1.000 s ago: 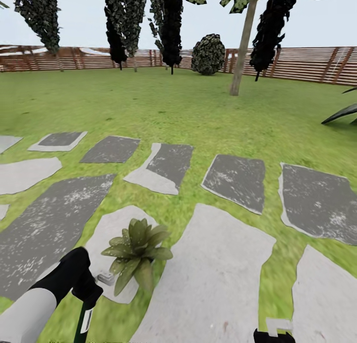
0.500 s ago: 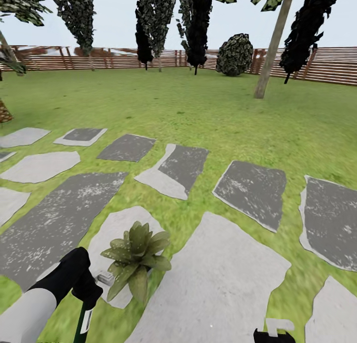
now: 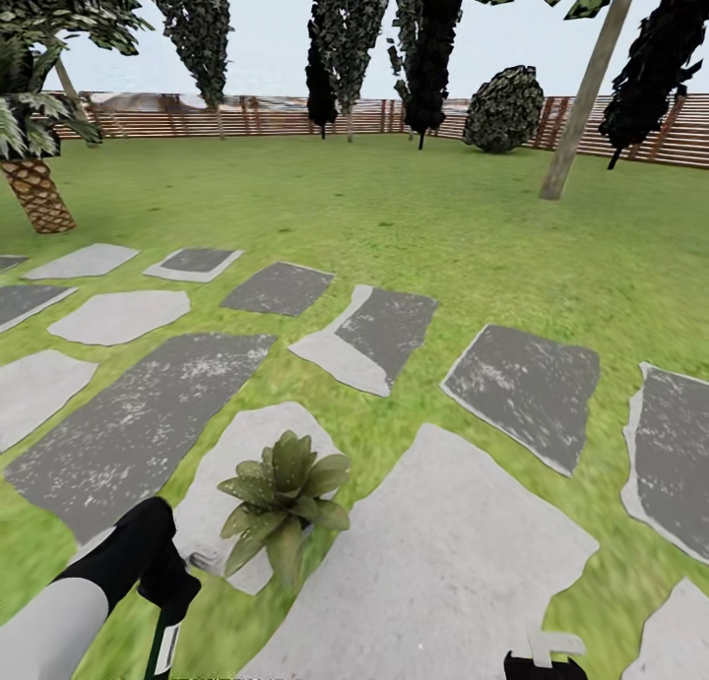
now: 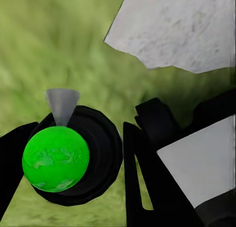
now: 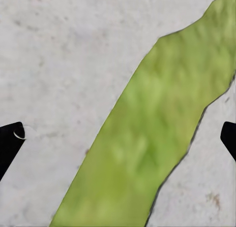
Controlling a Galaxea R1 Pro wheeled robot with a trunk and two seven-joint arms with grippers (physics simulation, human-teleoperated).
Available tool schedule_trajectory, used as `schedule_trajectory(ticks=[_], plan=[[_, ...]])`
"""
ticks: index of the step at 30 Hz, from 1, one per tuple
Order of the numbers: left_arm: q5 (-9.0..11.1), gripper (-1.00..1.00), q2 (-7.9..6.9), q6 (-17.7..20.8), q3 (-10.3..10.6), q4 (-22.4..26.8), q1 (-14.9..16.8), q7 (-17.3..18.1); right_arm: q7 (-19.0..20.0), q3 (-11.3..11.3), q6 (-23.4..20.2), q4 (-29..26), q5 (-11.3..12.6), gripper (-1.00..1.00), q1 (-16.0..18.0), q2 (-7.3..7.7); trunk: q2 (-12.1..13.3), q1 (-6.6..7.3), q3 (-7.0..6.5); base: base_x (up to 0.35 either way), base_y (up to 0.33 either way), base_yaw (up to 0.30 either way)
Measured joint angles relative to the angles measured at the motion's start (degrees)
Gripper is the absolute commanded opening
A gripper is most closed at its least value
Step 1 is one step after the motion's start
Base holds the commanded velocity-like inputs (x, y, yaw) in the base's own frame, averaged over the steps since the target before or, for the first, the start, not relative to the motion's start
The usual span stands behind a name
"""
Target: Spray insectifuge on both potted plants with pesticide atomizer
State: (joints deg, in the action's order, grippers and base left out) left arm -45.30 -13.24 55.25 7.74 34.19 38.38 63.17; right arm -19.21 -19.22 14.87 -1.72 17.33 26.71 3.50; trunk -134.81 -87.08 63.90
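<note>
Left gripper [image 4: 73, 153] clamped on spray bottle [image 3: 164, 646] just beside potted plant [image 3: 283, 503] on stepping stone [image 3: 226, 483], right gripper [image 5: 118, 138] jaws apart and empty; risk of mist drifting onto grass, leaving far leaves uncovered, given low off-side nozzle.

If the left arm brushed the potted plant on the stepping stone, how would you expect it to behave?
The potted plant would probably flex first: its pointed leaves spread wider than what can be seen of the base, so they would likely bend. Its low rosette sits close to the stepping stone, so it would probably slide rather than tip. Its weight cannot be judged.
</note>
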Motion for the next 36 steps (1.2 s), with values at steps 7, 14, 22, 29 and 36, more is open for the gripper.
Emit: schedule_trajectory(ticks=[7, 14, 22, 29, 36], plan=[[-0.46, -1.00, -1.33, -0.58, 0.28, -0.01, 0.74, 8.30, -0.02, 0.03, 0.00, -0.02, 0.07, 1.00, 0.00, 0.16, 0.00, 0.00, 0.00, 0.000, 0.000, 0.222], [-1.30, -1.00, -2.65, -0.89, 0.71, -0.01, 0.14, 8.93, 0.14, -0.07, 0.00, 0.13, -0.21, 1.00, -0.01, 0.53, 0.00, 0.00, 0.00, 0.006, -0.015, 0.011], [-1.23, -1.00, -2.45, -0.59, 0.60, 0.65, 0.10, 8.39, 0.15, -0.06, 0.02, 0.05, -0.05, 1.00, 0.00, 0.52, 0.00, 0.00, 0.00, 0.057, -0.239, 0.000], [-1.23, -1.00, -2.45, -0.37, 0.32, 0.72, 0.18, 8.39, 0.12, -0.07, 0.02, 0.06, -0.04, 1.00, 0.00, 0.46, 0.00, 0.00, 0.00, 0.001, -0.269, 0.000], [-1.22, -1.00, -2.52, -0.33, 0.21, 0.87, 0.34, 8.38, 0.13, -0.07, 0.03, 0.08, -0.05, 1.00, 0.01, 0.45, 0.00, 0.01, 0.00, 0.088, -0.273, 0.127]])
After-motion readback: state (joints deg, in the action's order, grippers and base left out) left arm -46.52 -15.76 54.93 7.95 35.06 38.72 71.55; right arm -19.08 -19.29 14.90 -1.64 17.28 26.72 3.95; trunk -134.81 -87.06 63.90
